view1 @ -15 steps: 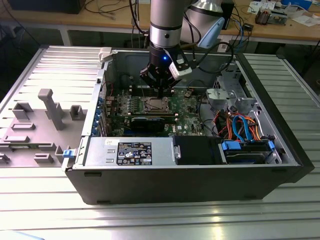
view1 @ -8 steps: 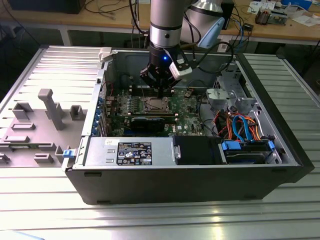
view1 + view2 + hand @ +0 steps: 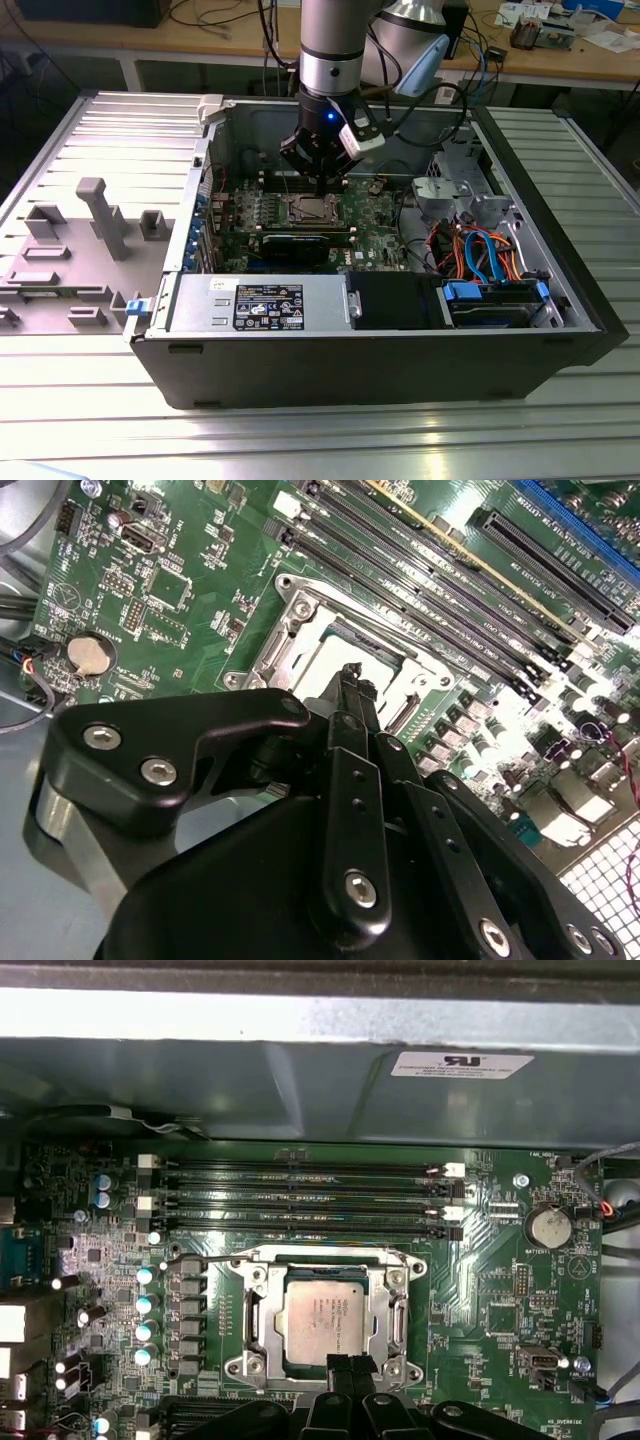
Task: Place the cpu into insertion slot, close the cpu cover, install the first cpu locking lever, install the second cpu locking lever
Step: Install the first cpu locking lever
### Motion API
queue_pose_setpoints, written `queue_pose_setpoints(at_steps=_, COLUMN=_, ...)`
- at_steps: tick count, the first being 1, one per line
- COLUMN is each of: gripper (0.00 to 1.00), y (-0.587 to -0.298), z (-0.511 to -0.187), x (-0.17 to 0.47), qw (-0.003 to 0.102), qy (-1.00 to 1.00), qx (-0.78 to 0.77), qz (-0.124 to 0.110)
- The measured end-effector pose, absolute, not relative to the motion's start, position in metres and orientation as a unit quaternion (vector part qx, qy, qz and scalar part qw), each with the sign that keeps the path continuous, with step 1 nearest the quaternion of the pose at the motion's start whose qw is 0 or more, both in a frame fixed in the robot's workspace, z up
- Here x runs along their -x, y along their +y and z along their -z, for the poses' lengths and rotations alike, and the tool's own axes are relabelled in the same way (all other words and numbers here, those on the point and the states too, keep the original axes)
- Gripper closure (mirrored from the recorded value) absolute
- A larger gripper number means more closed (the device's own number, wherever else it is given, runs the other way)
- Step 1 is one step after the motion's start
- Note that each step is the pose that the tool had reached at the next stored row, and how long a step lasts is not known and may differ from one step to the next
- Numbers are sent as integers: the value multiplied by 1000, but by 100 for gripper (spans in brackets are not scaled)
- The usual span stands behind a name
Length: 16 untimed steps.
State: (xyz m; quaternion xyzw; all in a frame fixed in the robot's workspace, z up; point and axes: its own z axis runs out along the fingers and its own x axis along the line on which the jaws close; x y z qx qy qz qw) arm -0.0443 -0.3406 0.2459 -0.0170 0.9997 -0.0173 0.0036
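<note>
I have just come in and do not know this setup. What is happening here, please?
A robot arm is working inside an open computer case. Its pincer is shut, with nothing visibly held, and its tip sits at the edge of the insertion slot. The cpu already lies in the slot, and the cpu cover appears to be down around it. I cannot tell whether the locking levers are latched.
</note>
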Motion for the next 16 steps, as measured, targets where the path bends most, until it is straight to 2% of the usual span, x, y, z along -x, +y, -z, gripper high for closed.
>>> queue_pose_setpoints(at_steps=16, gripper=89, y=-341, z=-246, x=44, qw=4, qy=999, qx=29, qz=17)
